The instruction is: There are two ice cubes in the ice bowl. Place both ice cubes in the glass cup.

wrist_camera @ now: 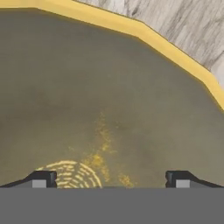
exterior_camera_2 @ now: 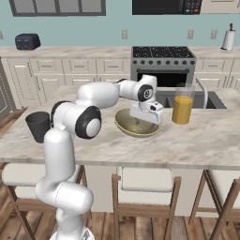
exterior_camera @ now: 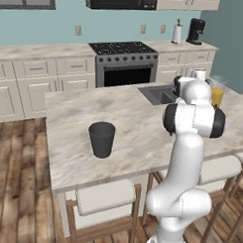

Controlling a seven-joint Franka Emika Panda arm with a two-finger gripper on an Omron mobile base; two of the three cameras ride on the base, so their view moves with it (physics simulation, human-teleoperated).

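Observation:
The dull yellow-olive ice bowl (exterior_camera_2: 120,126) stands on the island counter just left of a glass of orange liquid. My gripper (exterior_camera_2: 143,123) reaches down into it, and its hand covers much of the inside. In the hand view the bowl's inner wall and yellow rim (wrist_camera: 131,27) lie close ahead. The gripper (wrist_camera: 111,180) is open, its dark fingertips (wrist_camera: 41,179) wide apart with nothing between them. I cannot make out the ice cubes. The dark grey glass cup (exterior_camera: 101,138) (exterior_camera_2: 38,125) stands upright far to the left, near the counter's end.
A tall clear glass of orange liquid (exterior_camera_2: 182,107) (exterior_camera: 216,95) stands right beside the bowl. A sink (exterior_camera: 157,95) is set into the counter behind it. Stools (exterior_camera_2: 143,180) line the near edge of the counter (exterior_camera_2: 206,140).

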